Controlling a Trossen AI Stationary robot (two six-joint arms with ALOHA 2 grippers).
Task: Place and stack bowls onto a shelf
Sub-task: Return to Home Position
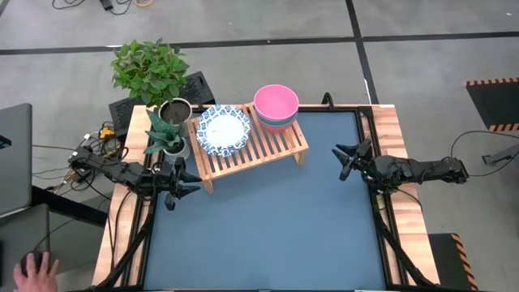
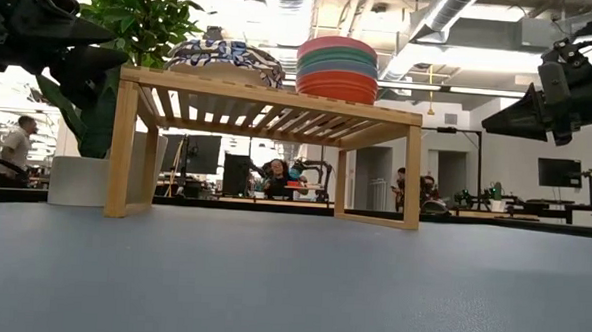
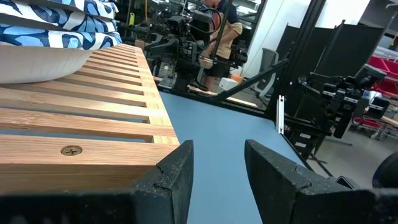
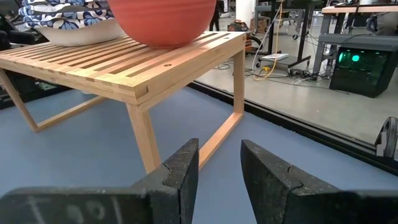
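Bowls (image 1: 276,106) sat stacked on the shelf (image 1: 272,144), ahead of and between my jaws | left gripper (image 1: 180,191) and right gripper (image 1: 344,161) both spread, empty | judged rigid, slick, chippable; best pinched at rim

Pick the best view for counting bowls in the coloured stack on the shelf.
Low view: the coloured stack is seen side-on, rims layered, pink on top, green below, orange lowest. High view shows mainly the pink bowl, with a teal edge beneath. Right wrist view shows only the orange bowl. Left wrist view misses it.
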